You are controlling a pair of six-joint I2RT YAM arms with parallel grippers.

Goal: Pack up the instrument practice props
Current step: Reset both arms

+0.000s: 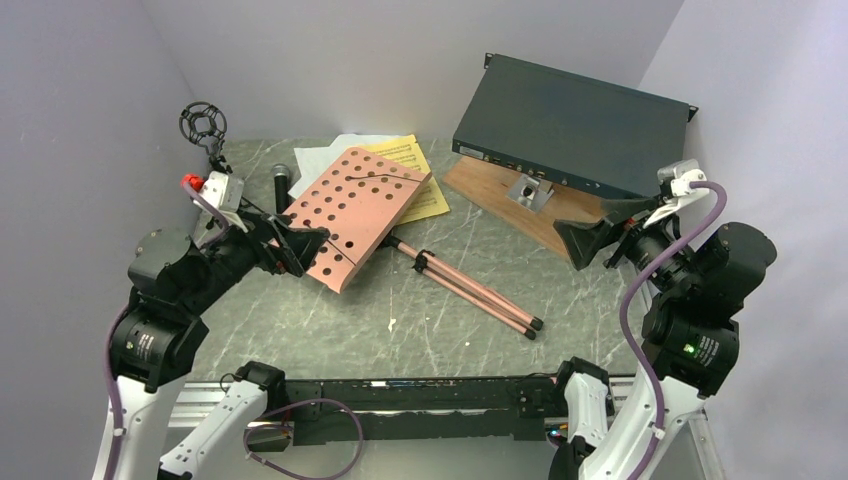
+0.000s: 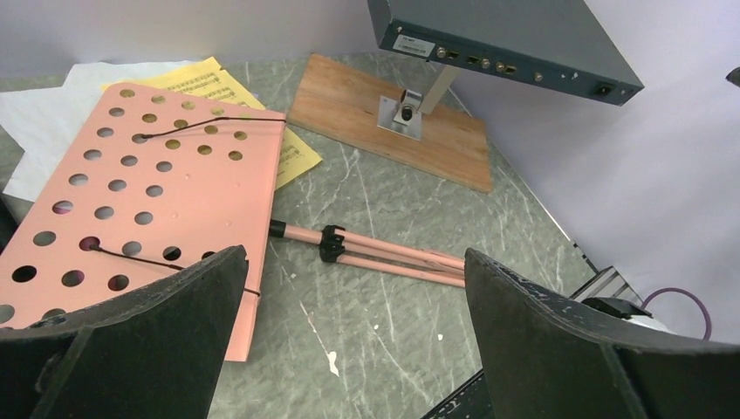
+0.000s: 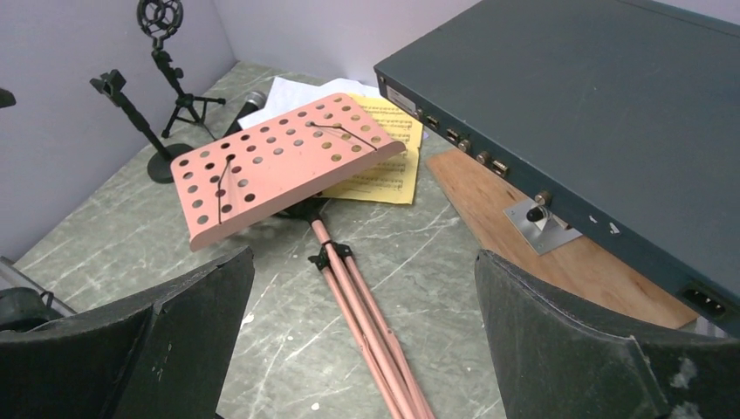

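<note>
Your left gripper [image 1: 305, 245] closest: jaws wide, nothing in them, held high, well clear of desk [image 1: 355, 205]. Not lined up for a grab. Right gripper [image 1: 592, 238] also wide, empty, near board [image 1: 500, 195], well apart from props. Desk lies tilted, face up, propped on own hinge. Legs [image 1: 470, 290] folded into 1 bundle, flat on table [image 1: 300, 330]. Pages [image 1: 425, 175] partly under desk, so desk probably goes first. Mic [image 1: 282, 180] and 2 holders [image 3: 160, 17] back-left, not packed yet.

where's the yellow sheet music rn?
Top view, back centre: the yellow sheet music lies flat, partly under the pink music desk, just left of the wooden board.
</note>
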